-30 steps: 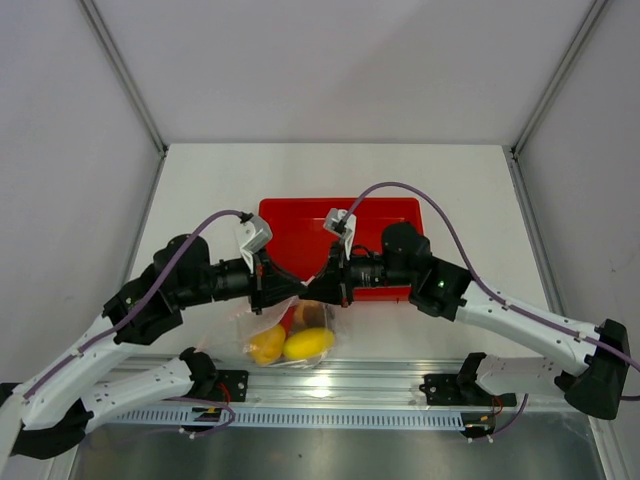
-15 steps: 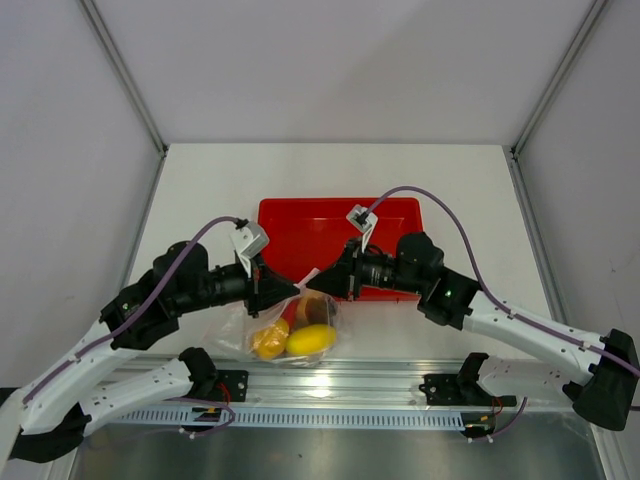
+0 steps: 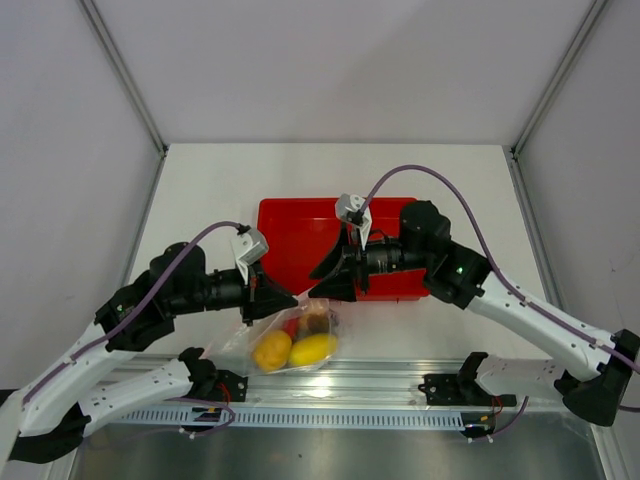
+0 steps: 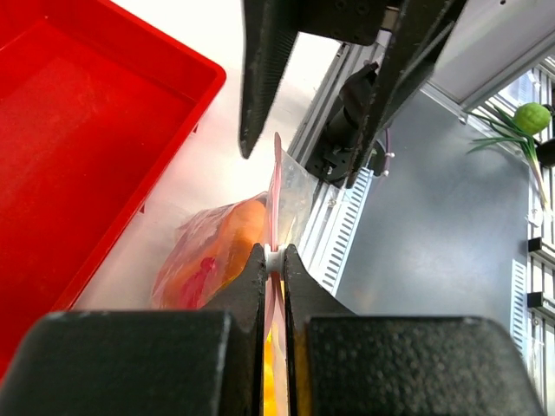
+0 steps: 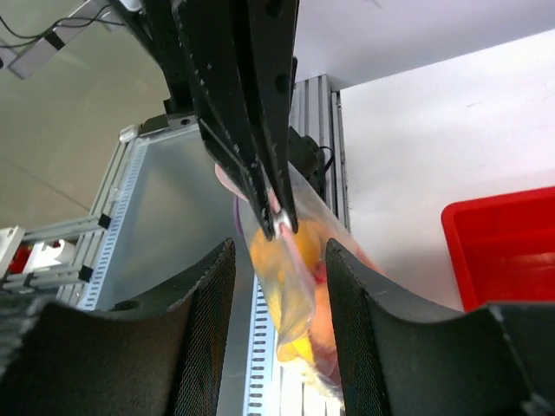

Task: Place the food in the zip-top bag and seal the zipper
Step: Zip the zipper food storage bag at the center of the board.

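The zip-top bag [image 3: 290, 338] hangs over the table's near edge with the food inside: two yellow fruits [image 3: 313, 348], tan round fruits [image 3: 315, 322] and something red. My left gripper [image 3: 266, 300] is shut on the zipper [image 4: 274, 186] at the bag's left corner; in the left wrist view the pink strip runs between its fingertips [image 4: 257, 264]. My right gripper [image 3: 322, 286] stands open just right of the bag's top, over the tray's front rim. In the right wrist view the bag [image 5: 295, 295] hangs between the spread fingers [image 5: 208, 321] without touching them.
The red tray [image 3: 300, 225] lies just behind the bag and looks bare where it shows. An aluminium rail [image 3: 380, 385] with the arm bases runs along the near edge. White walls and metal posts enclose the table on three sides.
My right gripper has opened, let go of the zipper and risen a little. The bag now hangs from the left gripper alone and has sagged lower.
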Available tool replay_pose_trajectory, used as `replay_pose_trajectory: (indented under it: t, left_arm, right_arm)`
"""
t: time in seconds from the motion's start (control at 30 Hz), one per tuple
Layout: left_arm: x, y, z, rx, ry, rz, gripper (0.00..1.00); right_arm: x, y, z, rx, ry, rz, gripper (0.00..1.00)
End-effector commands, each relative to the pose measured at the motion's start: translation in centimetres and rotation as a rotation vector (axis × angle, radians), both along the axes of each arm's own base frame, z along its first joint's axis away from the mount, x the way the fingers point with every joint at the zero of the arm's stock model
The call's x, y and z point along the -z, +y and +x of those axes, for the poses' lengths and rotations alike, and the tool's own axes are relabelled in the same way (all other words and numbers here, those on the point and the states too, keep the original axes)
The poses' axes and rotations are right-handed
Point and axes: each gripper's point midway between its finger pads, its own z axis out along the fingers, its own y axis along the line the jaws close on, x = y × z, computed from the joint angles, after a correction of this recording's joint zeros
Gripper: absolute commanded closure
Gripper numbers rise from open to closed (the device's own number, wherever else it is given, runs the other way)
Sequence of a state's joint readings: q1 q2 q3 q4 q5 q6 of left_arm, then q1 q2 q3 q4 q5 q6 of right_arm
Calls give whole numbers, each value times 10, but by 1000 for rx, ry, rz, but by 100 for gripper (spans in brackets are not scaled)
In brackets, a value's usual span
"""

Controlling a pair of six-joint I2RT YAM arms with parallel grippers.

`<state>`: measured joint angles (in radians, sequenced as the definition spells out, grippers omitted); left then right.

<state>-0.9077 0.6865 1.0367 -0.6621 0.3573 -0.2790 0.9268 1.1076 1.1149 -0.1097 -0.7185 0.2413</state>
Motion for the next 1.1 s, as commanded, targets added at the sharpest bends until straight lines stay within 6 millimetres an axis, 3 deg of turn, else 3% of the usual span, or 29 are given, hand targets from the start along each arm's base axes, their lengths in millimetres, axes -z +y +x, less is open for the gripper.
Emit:
replay_pose_trajectory:
  t: [0.0, 0.4, 1.0, 1.07]
  left_arm:
    - [-16, -1, -7, 37, -19, -36, 99]
    - [-22, -2, -9, 51, -22, -50, 100]
    - [-17, -7, -8, 66, -10, -37, 99]
    - [-18, -7, -8, 66, -12, -40, 100]
  right_arm:
    - [5, 1, -6, -117, -28, -37, 52]
    - [14, 8, -8, -181, -1, -69, 53]
    - [9, 15, -9, -222, 18, -35, 71]
    - [9, 15, -9, -222, 18, -35, 77]
